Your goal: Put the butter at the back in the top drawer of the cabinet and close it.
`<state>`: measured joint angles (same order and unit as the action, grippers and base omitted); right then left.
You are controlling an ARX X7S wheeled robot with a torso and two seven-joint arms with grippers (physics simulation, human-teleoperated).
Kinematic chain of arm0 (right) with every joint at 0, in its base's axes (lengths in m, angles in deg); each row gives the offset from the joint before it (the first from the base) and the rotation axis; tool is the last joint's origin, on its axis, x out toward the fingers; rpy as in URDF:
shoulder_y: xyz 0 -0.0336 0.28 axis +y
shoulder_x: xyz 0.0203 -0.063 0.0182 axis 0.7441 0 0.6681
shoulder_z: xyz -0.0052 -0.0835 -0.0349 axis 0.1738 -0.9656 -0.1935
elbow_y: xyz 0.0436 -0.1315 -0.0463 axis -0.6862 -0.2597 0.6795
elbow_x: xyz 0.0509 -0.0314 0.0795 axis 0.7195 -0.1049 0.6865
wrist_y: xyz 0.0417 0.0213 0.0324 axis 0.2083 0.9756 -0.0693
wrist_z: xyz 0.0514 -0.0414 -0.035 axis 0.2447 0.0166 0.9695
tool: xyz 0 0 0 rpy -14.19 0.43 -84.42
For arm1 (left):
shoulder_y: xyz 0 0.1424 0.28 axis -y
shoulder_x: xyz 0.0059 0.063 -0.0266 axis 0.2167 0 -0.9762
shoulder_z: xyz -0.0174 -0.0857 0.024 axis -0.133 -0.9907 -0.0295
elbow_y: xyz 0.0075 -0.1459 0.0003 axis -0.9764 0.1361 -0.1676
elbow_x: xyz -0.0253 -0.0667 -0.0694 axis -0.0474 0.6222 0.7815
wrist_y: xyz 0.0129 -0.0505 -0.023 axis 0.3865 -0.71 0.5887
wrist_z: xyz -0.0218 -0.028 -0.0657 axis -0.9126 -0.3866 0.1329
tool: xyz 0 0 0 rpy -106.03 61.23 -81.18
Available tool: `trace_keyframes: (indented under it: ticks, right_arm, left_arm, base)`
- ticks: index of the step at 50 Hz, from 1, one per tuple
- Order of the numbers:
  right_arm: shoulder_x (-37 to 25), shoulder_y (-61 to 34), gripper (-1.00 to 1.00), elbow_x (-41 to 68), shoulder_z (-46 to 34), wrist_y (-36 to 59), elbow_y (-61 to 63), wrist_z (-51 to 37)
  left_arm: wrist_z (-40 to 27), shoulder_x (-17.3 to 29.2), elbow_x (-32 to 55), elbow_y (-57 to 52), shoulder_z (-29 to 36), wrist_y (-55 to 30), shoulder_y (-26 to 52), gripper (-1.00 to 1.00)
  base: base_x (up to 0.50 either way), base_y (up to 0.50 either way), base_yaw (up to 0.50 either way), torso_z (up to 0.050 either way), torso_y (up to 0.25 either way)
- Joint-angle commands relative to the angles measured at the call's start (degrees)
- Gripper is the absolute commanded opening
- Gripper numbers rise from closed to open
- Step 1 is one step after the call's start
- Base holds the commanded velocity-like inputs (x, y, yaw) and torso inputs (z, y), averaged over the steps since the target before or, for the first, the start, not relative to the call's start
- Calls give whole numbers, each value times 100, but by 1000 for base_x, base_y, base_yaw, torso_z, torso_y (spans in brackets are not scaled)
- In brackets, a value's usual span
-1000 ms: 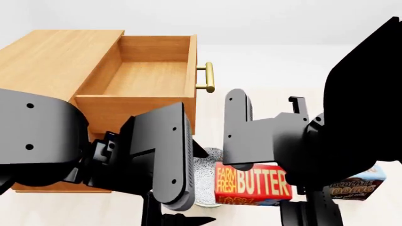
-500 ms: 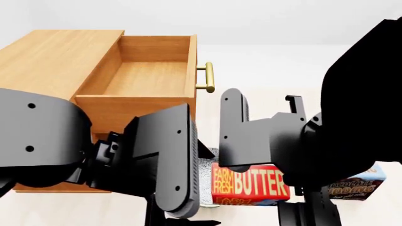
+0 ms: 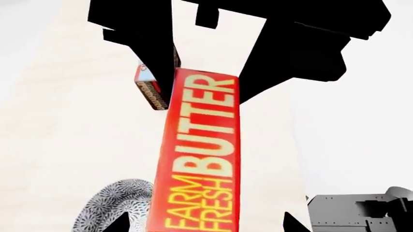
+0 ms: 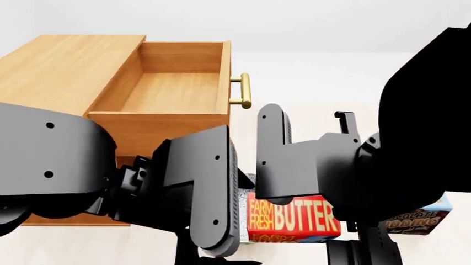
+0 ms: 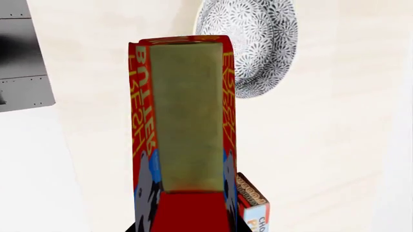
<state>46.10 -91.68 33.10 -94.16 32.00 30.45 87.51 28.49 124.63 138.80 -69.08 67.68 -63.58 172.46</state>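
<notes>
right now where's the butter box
In the head view the butter box sits low and centre-right, between the patterned bowl and the chocolate pudding box, below the open top drawer.

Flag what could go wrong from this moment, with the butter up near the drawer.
1. The butter hangs well below the open top drawer; moved sideways without lifting, it could hit the drawer front.
2. The left end effector crowds close beside the box and could bump it.
3. The patterned bowl and pudding box sit on either side; a dropped box could hit them.
</notes>
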Motion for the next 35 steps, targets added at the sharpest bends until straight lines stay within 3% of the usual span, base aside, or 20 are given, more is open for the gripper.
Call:
trace_keyframes:
  ticks: [1, 26, 27, 35]
  right_arm:
    - [-5, -69, -100, -134, 81, -8, -21, -51]
    - [6, -83, -100, -79, 106, 11, 1, -85]
    - [7, -82, -100, -77, 106, 10, 2, -87]
    - [20, -75, -100, -70, 84, 0, 5, -106]
  left_arm:
    - [37, -37, -19, -3, 10, 48, -44, 100]
    - [144, -131, -236, 74, 110, 116, -161, 100]
    - [135, -127, -228, 75, 95, 141, -172, -100]
    - [-47, -67, -257, -81, -29, 331, -236, -100]
  base:
    - [0, 0, 0, 0, 0]
    - [0, 0, 0, 0, 1]
    - [0, 0, 0, 0, 0]
    - [0, 0, 0, 0, 0]
